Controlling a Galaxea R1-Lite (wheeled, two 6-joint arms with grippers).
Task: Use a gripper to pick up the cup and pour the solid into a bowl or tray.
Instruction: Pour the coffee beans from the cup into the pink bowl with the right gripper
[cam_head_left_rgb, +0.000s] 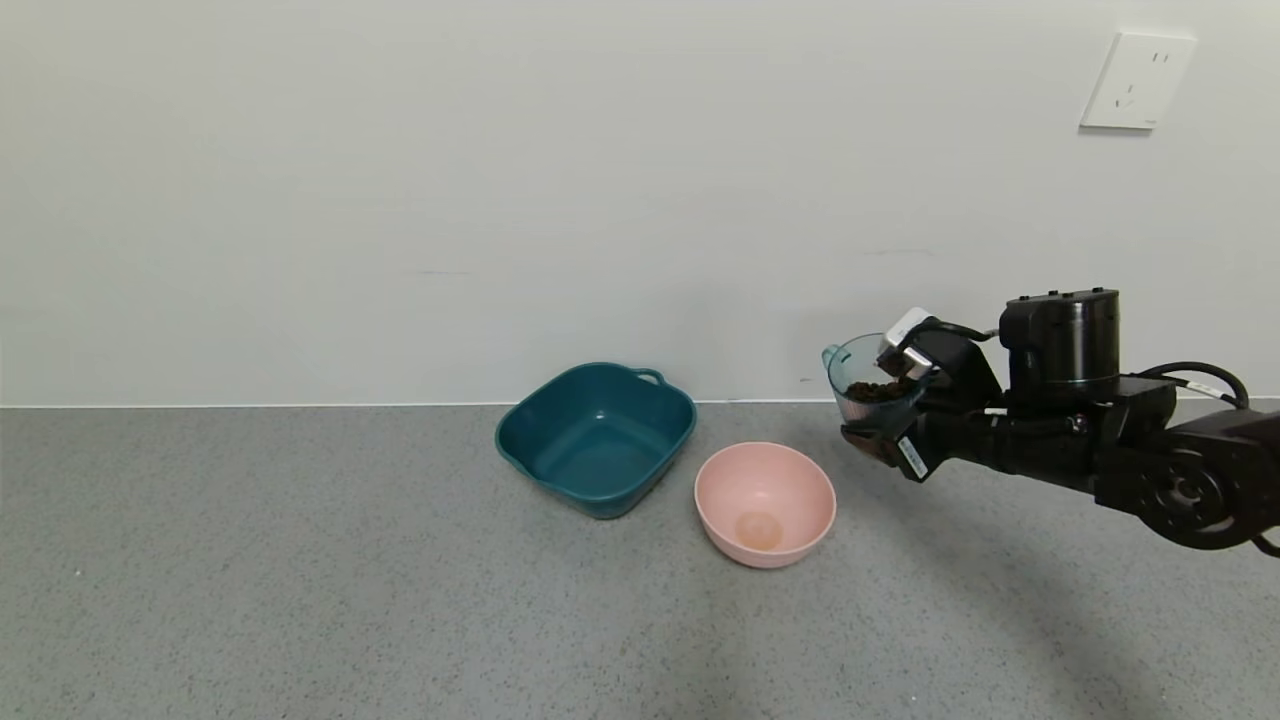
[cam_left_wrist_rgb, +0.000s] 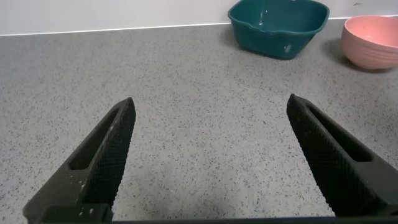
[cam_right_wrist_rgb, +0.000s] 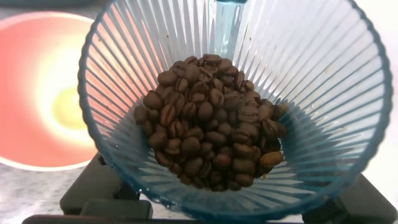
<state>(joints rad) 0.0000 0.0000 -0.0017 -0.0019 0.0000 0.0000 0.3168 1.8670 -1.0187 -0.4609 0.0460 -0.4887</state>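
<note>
You are looking at a speckled grey countertop (cam_head_left_rgb: 300, 600) running back to a plain white wall (cam_head_left_rgb: 500, 180), where a white socket plate (cam_head_left_rgb: 1137, 80) is sitting high on the right. Your right gripper (cam_head_left_rgb: 888, 400) is clamping the small translucent blue-grey ribbed plastic cup (cam_head_left_rgb: 862, 375) between its fingers and holding it in the air, lifted off the counter, up and to the right of the round pale pink smooth-sided plastic bowl (cam_head_left_rgb: 765, 503). The cup is tilting slightly, its loop handle pointing left. A loose heap of dark brown, glossy bean-like pieces (cam_right_wrist_rgb: 211, 121) is lying in the cup's bottom, well below the rim. The pink bowl is standing upright and holding none of them. Just beside it, to the left and farther back, the larger dark teal squarish tub with handles (cam_head_left_rgb: 596, 438) is resting near the wall. Your left gripper (cam_left_wrist_rgb: 208, 162) is hovering over bare counter with its textured black fingers (cam_left_wrist_rgb: 109, 155) spread wide, well apart from both containers.
</note>
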